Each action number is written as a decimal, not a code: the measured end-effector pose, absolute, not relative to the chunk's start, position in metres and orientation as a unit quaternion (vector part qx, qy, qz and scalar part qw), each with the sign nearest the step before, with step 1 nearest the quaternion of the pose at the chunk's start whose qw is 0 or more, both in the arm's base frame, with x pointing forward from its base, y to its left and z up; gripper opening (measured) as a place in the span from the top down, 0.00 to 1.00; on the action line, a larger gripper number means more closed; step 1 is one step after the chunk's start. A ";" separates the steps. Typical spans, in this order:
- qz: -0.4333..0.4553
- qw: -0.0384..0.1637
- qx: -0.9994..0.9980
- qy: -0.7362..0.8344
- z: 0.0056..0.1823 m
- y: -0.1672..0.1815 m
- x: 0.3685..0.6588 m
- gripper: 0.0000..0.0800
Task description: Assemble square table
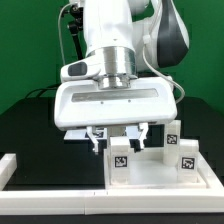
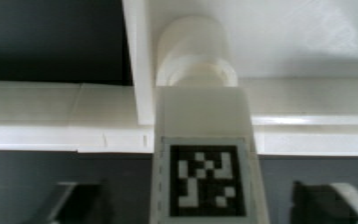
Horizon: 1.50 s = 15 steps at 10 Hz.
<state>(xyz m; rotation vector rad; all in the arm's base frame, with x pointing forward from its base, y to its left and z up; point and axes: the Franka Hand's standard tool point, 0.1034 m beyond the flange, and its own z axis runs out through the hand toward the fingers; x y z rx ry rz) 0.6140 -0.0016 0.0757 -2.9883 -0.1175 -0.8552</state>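
At the exterior view's left, a white rail (image 1: 10, 168) edges the dark surface (image 1: 45, 140), well apart from the work. Moving right, the end effector (image 1: 120, 138) hangs under the arm's broad white head, pointing down at a tilt. At six o'clock from it, directly underneath, a short white leg (image 1: 120, 160) stands upright with its tag facing the camera. That is the relation the coming move turns on: the leg's long axis runs vertically, at a slant to the end effector's own approach, so any lift or regrasp has that tilt to allow for.

The wrist view shows the same leg (image 2: 206, 150) running lengthwise between the two dark fingers (image 2: 78, 205), with a visible gap on each side. The end effector (image 2: 206, 208) is therefore released: its jaws straddle the leg without pressing on it, and nothing is held.

The leg rises from the near left corner of the square table top (image 1: 150, 182), which lies flat on the surface at about five o'clock from the end effector. Whether the leg is fully seated in its corner socket cannot be told from here. Further right, a second leg (image 1: 171, 138) stands at about three o'clock from the end effector, at the top's far side, and a third leg (image 1: 186, 160) stands at about four o'clock, near the right edge. Only this one arm is present.
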 end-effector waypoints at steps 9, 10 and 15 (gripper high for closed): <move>-0.233 0.039 -0.971 -0.023 0.082 0.004 0.615 0.19; -0.219 0.043 -0.975 -0.023 0.096 0.002 0.621 0.19; -0.081 0.099 -0.992 -0.019 0.093 0.008 0.630 0.19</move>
